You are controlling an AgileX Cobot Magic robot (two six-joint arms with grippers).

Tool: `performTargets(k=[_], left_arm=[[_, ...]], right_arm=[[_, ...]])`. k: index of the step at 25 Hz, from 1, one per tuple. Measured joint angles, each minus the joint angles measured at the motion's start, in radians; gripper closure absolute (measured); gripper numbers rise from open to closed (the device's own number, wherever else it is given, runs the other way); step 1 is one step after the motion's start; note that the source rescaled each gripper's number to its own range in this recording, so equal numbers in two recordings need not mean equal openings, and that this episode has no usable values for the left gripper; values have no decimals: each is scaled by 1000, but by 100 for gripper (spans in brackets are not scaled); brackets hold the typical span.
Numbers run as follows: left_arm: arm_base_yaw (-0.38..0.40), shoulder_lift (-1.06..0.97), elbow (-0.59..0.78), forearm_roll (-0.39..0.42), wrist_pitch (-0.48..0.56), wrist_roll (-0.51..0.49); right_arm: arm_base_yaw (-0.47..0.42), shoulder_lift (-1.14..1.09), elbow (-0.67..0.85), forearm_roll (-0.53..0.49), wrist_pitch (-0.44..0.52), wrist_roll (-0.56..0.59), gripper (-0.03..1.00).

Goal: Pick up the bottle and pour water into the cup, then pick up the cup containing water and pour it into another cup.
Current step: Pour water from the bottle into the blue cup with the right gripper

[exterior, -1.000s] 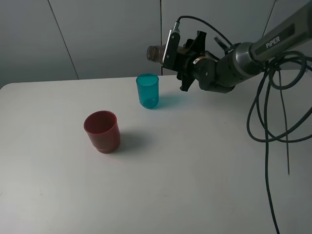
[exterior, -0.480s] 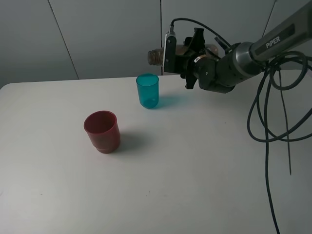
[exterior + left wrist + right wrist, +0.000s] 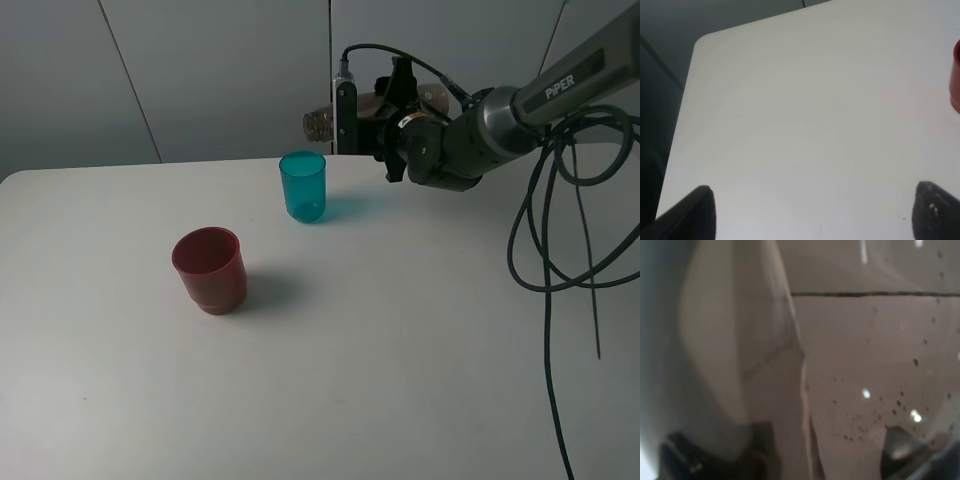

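The bottle [image 3: 318, 124] lay almost level in the air, its open neck pointing toward the teal cup [image 3: 303, 187] and sitting a little above the cup's rim, at its far right side as I saw it. How well the mouth lined up over the opening in depth I couldn't judge. The right gripper [image 3: 383, 108] was clamped tight round the bottle's body. From the arm's own camera the smoky wall filled everything, flecked with small droplets. In the moment just gone the wrist had rolled so its mount stood upright rather than slanted, and the neck had dipped slightly nearer the cup. I took that for the tilt into the pour getting under way, or close to it. I saw no stream leaving the mouth, and whether any water had reached the cup I couldn't tell. The teal cup hadn't budged, upright at the back of the white table [image 3: 400, 330]. The red cup [image 3: 209, 270] was equally unmoved, well apart toward the front left. The left gripper [image 3: 810, 212] hung low over bare table with its fingers spread wide and nothing between them, the red cup just at the edge of its view. To my eye the first pour was barely begun and the cup-to-cup step had not been started.
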Motion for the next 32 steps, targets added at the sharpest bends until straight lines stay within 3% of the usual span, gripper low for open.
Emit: performTargets(k=[32], left_arm=[[0, 0, 0, 0, 0, 0]], right_arm=[[0, 0, -22, 17, -17, -142, 92]])
